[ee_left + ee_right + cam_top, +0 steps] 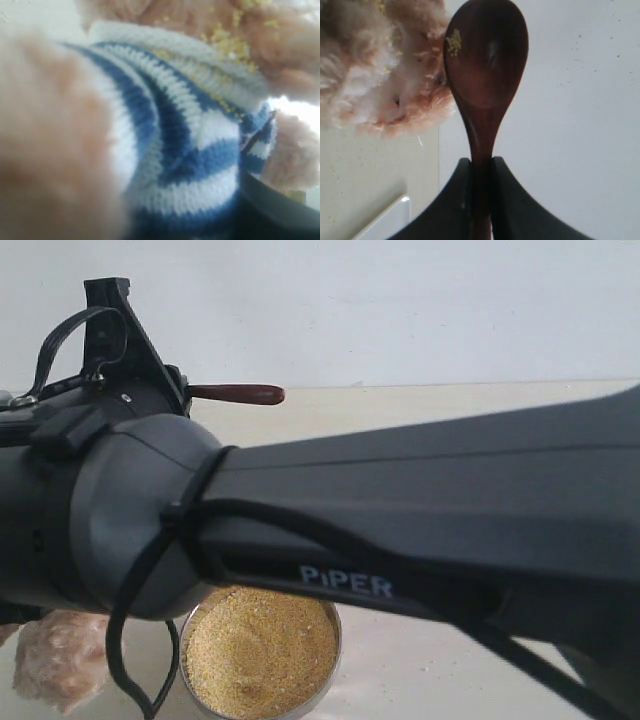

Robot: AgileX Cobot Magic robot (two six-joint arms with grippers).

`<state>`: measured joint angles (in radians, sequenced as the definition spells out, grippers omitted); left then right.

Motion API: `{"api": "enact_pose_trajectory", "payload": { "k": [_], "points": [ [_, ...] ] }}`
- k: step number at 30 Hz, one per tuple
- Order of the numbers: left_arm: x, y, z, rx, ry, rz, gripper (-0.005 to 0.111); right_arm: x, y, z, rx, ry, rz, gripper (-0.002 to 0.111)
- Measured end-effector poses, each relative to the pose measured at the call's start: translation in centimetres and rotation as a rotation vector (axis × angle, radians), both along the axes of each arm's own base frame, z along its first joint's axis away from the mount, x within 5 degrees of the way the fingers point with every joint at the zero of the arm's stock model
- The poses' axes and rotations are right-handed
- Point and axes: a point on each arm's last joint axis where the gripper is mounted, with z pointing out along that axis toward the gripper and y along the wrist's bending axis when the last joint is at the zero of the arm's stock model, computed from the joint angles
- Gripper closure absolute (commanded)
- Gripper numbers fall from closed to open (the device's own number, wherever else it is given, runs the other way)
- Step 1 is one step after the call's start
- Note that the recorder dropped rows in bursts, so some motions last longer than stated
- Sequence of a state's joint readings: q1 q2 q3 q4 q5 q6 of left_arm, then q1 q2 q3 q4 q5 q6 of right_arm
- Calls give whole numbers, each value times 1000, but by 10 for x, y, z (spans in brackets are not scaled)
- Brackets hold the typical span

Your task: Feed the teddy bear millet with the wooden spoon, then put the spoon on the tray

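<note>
One small dark red-brown wooden spoon up in the air, just beside the fluffy light-brown teddy bear in a blue-and-white striped shirt. Looks light, hard and stiff, so no bending or squashing. Looks smooth too, so might slip or turn if held loosely. Best taken by the thin straight handle, well away from the oval end. Only a tiny clump of fine golden-yellow millet on that oval end, with plenty more in the round shiny metal bowl. Right gripper: nearly all the way closed, dark fingers tight on both sides of the handle. Left gripper: not seen clearly, only a close blurry look at the striped shirt, but about half open, no telling whether holding anything.
</note>
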<state>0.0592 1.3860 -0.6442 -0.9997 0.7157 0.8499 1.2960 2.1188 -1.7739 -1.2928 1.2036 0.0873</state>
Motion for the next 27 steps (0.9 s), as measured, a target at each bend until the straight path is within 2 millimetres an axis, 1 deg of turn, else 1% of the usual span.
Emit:
{"api": "enact_pose_trajectory", "payload": {
  "k": [20,27],
  "points": [
    [-1,0,-1,-3,7,-3,102,-4,0,-3,28,41,-24,108],
    [-2,0,-2,-4,7,-3,102,-9,-3,-7,70,142,-52,108]
  ]
}}
